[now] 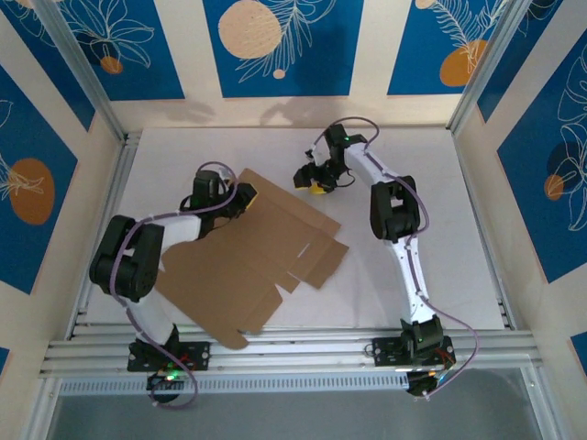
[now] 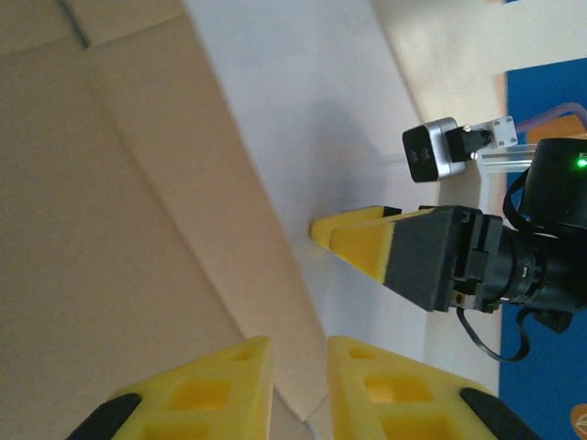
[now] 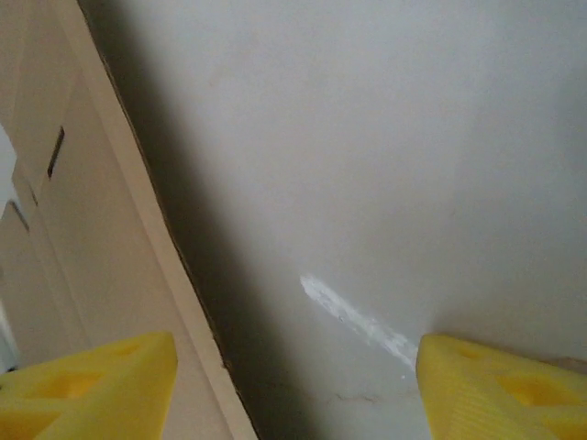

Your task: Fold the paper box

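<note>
At the left of the top view we see the left arm (image 1: pixel 138 257) bent over the white table (image 1: pixel 440 229), its forearm crossing above the left part of the paper box (image 1: pixel 248 257). The paper box is a flat, unfolded die-cut sheet of plain brown cardboard, spread on the table from the left arm toward the middle, with stepped flaps along its near right side and 1 narrow slot (image 1: pixel 303 248) cut near them. The left gripper (image 2: pixel 300 346) sits at the far left corner of the sheet. In the left wrist view its 2 yellow fingers (image 2: pixel 211 394) stand close together with a slim gap between them, and the sheet's edge runs straight down toward that gap; we cannot tell whether either finger touches the cardboard. Further right, the right gripper (image 1: pixel 316 189) is over bare table just beyond the sheet's far right edge, apart from the cardboard. In the right wrist view its 2 yellow fingers (image 3: pixel 92 390) stand wide apart at the bottom corners, with bare table and 1 pale scuff mark (image 3: pixel 353 316) between them, while the sheet's edge runs down the left side and throws a dark shadow on the table.
</note>
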Robot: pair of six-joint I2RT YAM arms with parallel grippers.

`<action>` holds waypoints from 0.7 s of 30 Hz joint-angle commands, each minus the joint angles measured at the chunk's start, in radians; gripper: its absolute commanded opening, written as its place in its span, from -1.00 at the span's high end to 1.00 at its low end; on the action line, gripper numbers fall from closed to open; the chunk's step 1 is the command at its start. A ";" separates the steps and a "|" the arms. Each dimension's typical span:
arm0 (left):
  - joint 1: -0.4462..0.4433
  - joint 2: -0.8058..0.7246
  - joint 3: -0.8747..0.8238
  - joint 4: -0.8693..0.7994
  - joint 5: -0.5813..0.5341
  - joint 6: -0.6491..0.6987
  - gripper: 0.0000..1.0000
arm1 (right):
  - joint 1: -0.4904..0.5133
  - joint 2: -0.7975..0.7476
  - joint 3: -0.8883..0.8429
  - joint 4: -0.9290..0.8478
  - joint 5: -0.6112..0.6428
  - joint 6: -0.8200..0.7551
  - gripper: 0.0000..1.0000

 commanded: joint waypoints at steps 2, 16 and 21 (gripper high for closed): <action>0.007 0.017 -0.017 -0.008 0.014 0.023 0.57 | 0.018 0.016 0.036 -0.083 -0.191 -0.046 -0.35; 0.016 0.061 -0.027 0.028 0.008 0.007 0.61 | 0.085 0.021 0.064 -0.122 -0.158 -0.102 0.49; 0.041 0.011 -0.031 -0.002 -0.001 0.016 0.60 | 0.095 -0.092 0.014 -0.074 0.046 -0.125 0.94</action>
